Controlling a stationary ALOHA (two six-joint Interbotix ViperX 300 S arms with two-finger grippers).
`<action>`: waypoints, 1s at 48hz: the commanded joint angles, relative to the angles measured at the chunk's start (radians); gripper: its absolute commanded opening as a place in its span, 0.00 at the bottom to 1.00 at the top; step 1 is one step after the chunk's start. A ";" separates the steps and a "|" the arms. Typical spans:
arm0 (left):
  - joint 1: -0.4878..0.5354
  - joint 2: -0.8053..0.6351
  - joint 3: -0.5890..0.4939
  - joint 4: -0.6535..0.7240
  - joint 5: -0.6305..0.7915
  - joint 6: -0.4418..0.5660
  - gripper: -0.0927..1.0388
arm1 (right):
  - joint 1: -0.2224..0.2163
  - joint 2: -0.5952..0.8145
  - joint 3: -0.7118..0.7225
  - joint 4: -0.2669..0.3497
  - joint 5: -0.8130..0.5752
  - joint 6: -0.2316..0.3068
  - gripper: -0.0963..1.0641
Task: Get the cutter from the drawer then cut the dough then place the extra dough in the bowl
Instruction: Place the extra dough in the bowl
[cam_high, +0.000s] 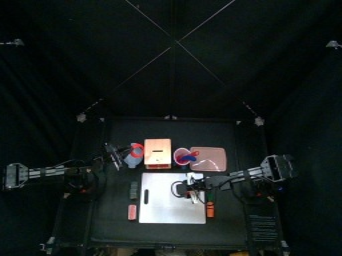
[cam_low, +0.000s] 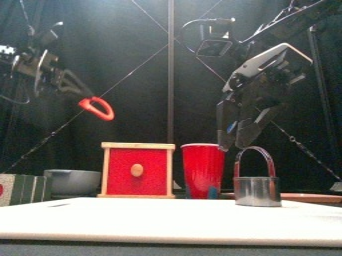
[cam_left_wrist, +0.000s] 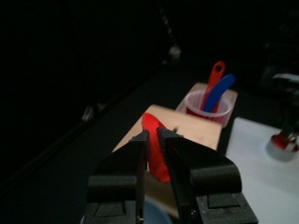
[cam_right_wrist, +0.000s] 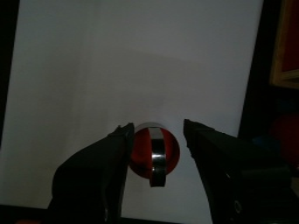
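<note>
One soft dough ring (cam_low: 95, 108) hangs pinched in the left end effector (cam_left_wrist: 156, 140), high left of the wooden box (cam_low: 138, 170); likely floppy and tearable, best gripped across its band. Right of the box, the right end effector (cam_right_wrist: 158, 129) gapes over the cutter (cam_low: 257, 186).

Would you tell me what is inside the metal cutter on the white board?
The cutter holds red dough in the right wrist view. The white board under it is covered, so whether the cut went through cannot be seen.
</note>
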 joint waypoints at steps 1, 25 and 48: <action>0.089 0.025 0.011 0.009 0.084 -0.003 0.63 | -0.005 -0.017 -0.023 -0.005 -0.006 -0.002 0.81; 0.140 0.189 0.021 -0.012 0.083 -0.011 0.92 | -0.021 -0.017 -0.028 -0.006 0.000 0.000 0.81; -0.334 0.161 -0.123 0.008 0.043 -0.067 0.92 | -0.092 -0.175 -0.029 0.002 -0.206 0.000 0.81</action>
